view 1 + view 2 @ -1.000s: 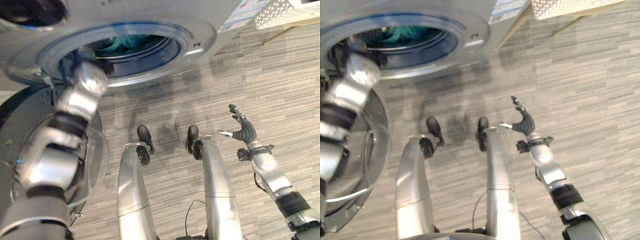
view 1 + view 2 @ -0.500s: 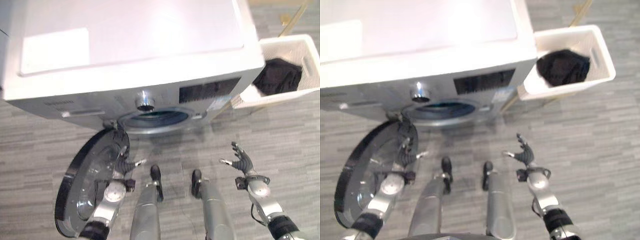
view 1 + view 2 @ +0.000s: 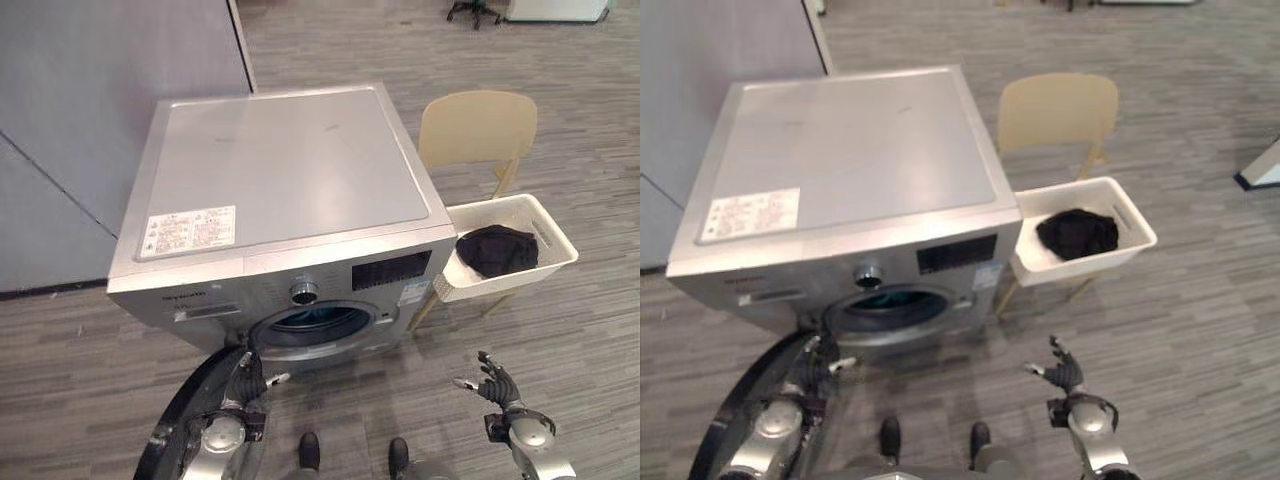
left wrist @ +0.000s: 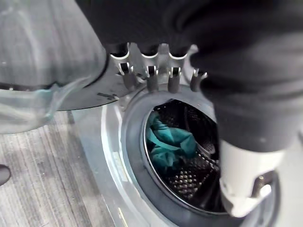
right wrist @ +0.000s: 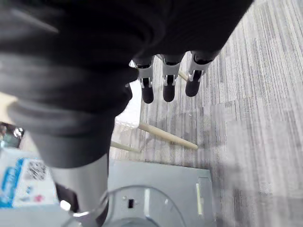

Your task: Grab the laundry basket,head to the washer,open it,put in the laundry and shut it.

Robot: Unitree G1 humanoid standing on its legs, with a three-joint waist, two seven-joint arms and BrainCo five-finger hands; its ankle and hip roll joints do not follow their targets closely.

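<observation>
Teal laundry (image 4: 169, 142) sits loaded in the drum; my left hand (image 3: 246, 380), fingers relaxed, hangs by the open door (image 3: 185, 415); right hand (image 3: 495, 382) hangs relaxed, idle.

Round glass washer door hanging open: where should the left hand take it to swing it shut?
Probably at the dark rim of the round glass washer door, on the free edge away from the drum opening. The left hand is beside it, fingers relaxed; push from the outer face toward the silver front-loading washer.
</observation>
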